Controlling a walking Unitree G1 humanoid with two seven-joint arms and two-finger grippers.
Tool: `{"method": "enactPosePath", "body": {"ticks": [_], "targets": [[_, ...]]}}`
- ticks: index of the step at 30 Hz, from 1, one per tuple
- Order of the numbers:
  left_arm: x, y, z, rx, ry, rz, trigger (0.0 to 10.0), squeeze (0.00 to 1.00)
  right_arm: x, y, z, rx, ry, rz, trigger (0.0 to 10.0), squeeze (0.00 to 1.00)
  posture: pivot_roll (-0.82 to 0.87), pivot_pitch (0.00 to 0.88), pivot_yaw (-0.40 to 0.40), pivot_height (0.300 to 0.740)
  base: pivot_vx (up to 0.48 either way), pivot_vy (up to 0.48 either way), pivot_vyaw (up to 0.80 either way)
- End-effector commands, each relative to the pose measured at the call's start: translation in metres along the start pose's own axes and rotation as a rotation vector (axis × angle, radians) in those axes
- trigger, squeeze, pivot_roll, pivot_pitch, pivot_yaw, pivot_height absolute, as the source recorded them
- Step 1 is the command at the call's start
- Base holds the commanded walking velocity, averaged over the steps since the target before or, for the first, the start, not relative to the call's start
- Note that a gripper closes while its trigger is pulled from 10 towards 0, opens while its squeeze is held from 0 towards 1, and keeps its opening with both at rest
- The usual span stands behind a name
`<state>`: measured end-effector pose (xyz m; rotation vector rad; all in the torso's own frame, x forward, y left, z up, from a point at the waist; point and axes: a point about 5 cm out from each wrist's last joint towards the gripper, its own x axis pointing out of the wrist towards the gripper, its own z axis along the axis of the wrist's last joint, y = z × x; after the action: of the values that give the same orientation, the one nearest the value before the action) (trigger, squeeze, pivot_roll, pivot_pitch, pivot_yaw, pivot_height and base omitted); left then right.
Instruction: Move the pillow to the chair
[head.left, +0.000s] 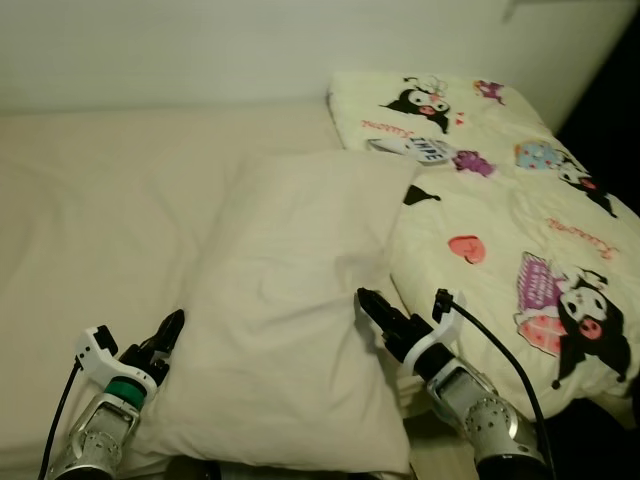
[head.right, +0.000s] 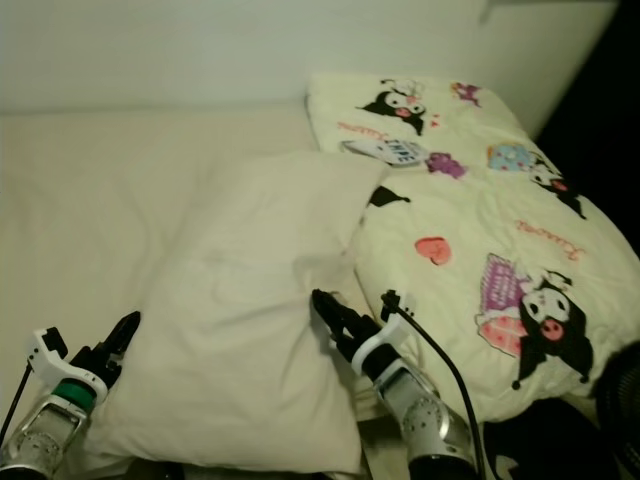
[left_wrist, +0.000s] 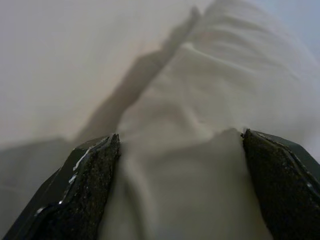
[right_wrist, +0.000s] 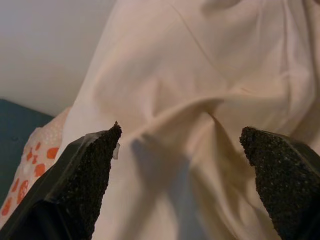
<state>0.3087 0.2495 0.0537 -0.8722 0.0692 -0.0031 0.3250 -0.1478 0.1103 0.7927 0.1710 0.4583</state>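
A large cream pillow (head.left: 290, 310) lies on the bed, its far end leaning against a printed quilt. My left gripper (head.left: 165, 340) is at the pillow's near left edge, open, and the left wrist view shows the pillow's edge (left_wrist: 200, 125) lying between its two fingers. My right gripper (head.left: 375, 312) is at the pillow's right edge, where it meets the quilt. It is also open, and in the right wrist view creased pillow fabric (right_wrist: 200, 75) sits just beyond its fingertips.
The cream bed sheet (head.left: 90, 220) spreads to the left and behind the pillow. A pale yellow quilt (head.left: 520, 230) with cartoon prints covers the bed's right side. A white wall (head.left: 200, 50) runs along the back. A dark gap (head.left: 610, 110) lies past the bed's right edge.
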Motion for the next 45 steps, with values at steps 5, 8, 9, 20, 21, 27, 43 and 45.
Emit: {"method": "enactPosePath", "body": {"ticks": [5,8,9,20,21,27,43,45], "targets": [[-0.010,0.018,-0.011,-0.003,-0.018,0.138,10.0,1.00,-0.003,-0.002,-0.013,-0.038,0.043,-0.032,10.0,1.00,-0.25,0.236,-0.003,0.602,0.000,0.000,0.00],[-0.009,0.018,-0.013,-0.022,-0.028,0.140,10.0,1.00,-0.003,0.000,-0.015,-0.064,0.052,-0.032,10.0,1.00,-0.25,0.239,-0.010,0.602,0.000,0.000,0.00],[-0.009,0.018,-0.013,-0.022,-0.028,0.140,10.0,1.00,-0.003,0.000,-0.015,-0.064,0.052,-0.032,10.0,1.00,-0.25,0.239,-0.010,0.602,0.000,0.000,0.00],[0.000,-0.024,-0.069,-0.270,0.237,-0.173,10.0,1.00,0.000,0.029,-0.059,-0.124,0.230,0.109,10.0,1.00,-0.22,0.233,-0.013,0.602,0.000,0.000,0.00],[-0.003,-0.032,-0.077,-0.408,0.250,-0.236,10.0,1.00,0.002,0.040,-0.074,-0.123,0.267,0.147,10.0,1.00,-0.21,0.232,-0.013,0.602,0.000,0.000,0.00],[-0.008,-0.038,-0.086,-0.469,0.293,-0.322,10.0,1.00,0.007,0.056,-0.091,-0.085,0.302,0.213,10.0,1.00,-0.17,0.221,-0.014,0.602,0.000,0.000,0.00],[-0.021,-0.067,-0.095,-0.399,0.465,-0.571,2.5,0.00,0.011,0.083,-0.101,0.058,0.359,0.409,0.0,0.00,-0.05,0.181,-0.014,0.602,0.000,0.000,0.00],[-0.022,-0.067,-0.094,-0.408,0.464,-0.573,0.0,0.00,0.012,0.084,-0.103,0.062,0.361,0.422,0.0,0.00,-0.04,0.177,-0.011,0.602,0.000,0.000,0.00]]}}
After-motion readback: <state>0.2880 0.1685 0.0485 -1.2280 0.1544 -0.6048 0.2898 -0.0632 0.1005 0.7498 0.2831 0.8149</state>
